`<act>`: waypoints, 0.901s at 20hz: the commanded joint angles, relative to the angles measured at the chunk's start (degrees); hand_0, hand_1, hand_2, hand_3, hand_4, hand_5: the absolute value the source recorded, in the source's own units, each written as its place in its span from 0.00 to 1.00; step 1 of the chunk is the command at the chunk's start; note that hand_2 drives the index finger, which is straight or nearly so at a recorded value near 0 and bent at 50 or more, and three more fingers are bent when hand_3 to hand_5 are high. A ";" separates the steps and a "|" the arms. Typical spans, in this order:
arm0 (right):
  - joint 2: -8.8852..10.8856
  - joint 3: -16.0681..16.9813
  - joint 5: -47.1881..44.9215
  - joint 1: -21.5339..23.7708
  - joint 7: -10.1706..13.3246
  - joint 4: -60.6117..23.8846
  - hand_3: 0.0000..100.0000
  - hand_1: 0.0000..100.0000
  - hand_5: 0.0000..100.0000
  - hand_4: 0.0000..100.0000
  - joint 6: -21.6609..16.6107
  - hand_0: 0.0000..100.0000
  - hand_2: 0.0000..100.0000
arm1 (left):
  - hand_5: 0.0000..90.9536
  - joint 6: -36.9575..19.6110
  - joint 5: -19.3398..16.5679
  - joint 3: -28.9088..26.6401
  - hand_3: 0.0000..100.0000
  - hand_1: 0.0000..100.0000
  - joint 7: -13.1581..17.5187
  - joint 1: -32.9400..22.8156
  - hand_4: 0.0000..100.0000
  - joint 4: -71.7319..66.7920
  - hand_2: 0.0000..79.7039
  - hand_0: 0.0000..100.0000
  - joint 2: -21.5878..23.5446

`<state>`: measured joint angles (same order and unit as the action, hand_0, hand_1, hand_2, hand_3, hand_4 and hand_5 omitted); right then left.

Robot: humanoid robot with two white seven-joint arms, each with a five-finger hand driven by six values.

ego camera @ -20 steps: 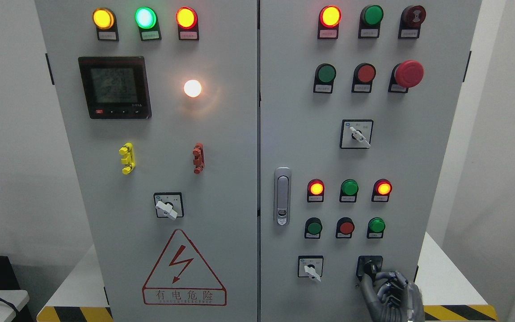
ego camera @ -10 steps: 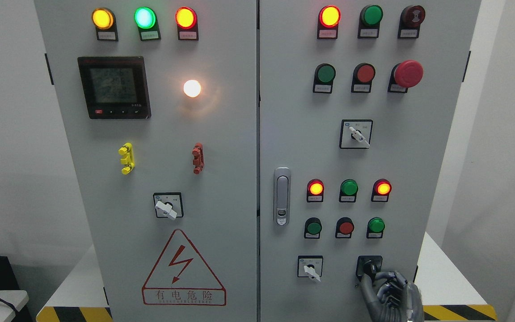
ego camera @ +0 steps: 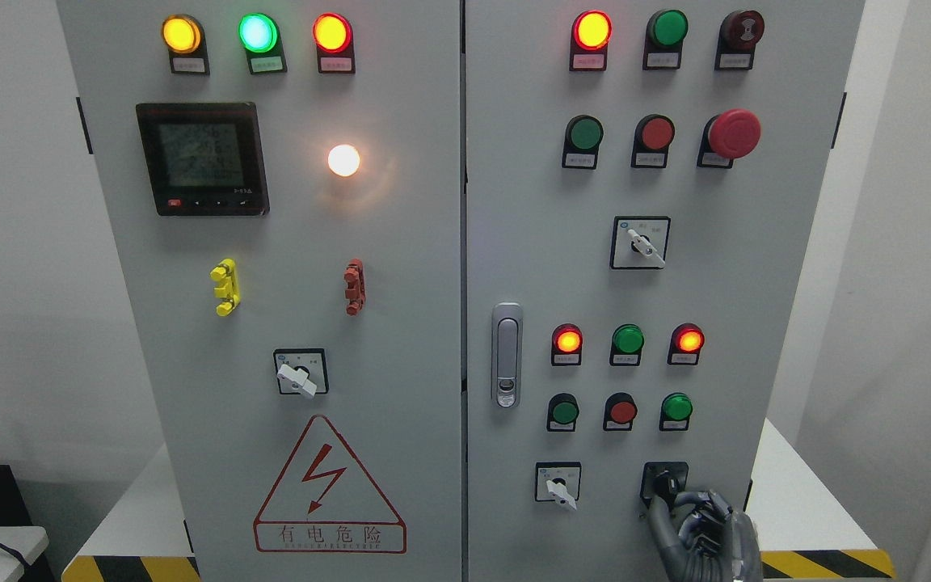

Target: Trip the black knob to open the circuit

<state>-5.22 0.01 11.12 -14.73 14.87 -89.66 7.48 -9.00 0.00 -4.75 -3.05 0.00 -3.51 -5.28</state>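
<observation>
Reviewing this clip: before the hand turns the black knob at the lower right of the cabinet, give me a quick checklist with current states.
1. Right hand at the black rotary knob on the grey cabinet's right door: ok.
2. Fingers firmly closed on the knob: cannot tell.
3. Hand away from the neighbouring white selector switch: ok.
4. Hand away from the red mushroom emergency button: ok.
5. Knob's present position: cannot tell, partly hidden.

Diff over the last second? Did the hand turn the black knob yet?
Barely any change. The whole cabinet slid slightly left in the picture, which looks like a small head-camera shift. The right hand stays at the black knob, fingers curled at it; a firm grasp can't be confirmed. No visible rotation of the knob. Indicator lamps are lit as before. Left hand not in view.
</observation>
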 commanded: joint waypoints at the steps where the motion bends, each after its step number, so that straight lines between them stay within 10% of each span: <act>1: -0.05 0.26 -2.24 0.05 -0.10 -0.16 0.95 0.74 0.98 0.96 1.05 0.50 0.62 | 0.00 0.03 -1.85 0.00 0.00 0.39 -0.03 0.44 0.00 0.00 0.00 0.12 0.01; 18: -0.05 -0.01 -5.49 -0.39 -0.10 -0.16 0.95 0.74 0.98 0.96 1.22 0.50 0.62 | 0.00 0.03 -1.93 0.00 0.00 0.39 -0.03 0.44 0.00 0.00 0.00 0.12 0.01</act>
<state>-5.23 0.00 6.45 -14.96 14.79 -89.78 8.79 -9.00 0.00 -4.75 -3.05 0.00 -3.52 -5.28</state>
